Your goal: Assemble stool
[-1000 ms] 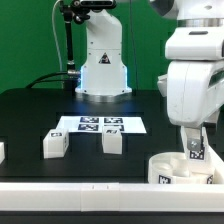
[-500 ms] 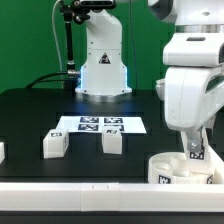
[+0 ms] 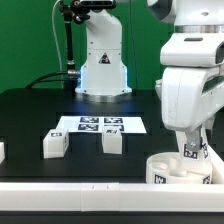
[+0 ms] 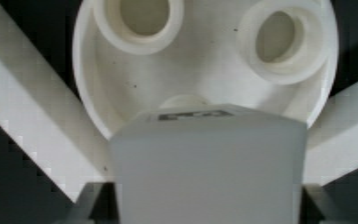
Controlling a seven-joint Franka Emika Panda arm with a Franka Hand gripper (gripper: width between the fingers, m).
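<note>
My gripper [image 3: 191,148] is shut on a short white leg [image 3: 192,152] that bears a marker tag, and holds it upright over the round white seat [image 3: 170,172] at the front of the exterior view's right. In the wrist view the held leg [image 4: 208,160] fills the foreground between the dark fingers [image 4: 98,204], gripper [image 4: 208,208]. The seat [image 4: 194,75] lies just beyond it with two round sockets [image 4: 279,45] showing. Two more white legs [image 3: 55,144] [image 3: 112,142] lie on the black table, apart from the gripper.
The marker board [image 3: 100,125] lies behind the two loose legs. A white robot base [image 3: 103,60] stands at the back. A white rail [image 3: 80,190] runs along the table's front edge. A small white piece [image 3: 2,152] shows at the exterior view's left edge.
The arm with the held leg has shifted slightly toward the exterior view's left and a little lower over the seat. The loose legs have not moved.
</note>
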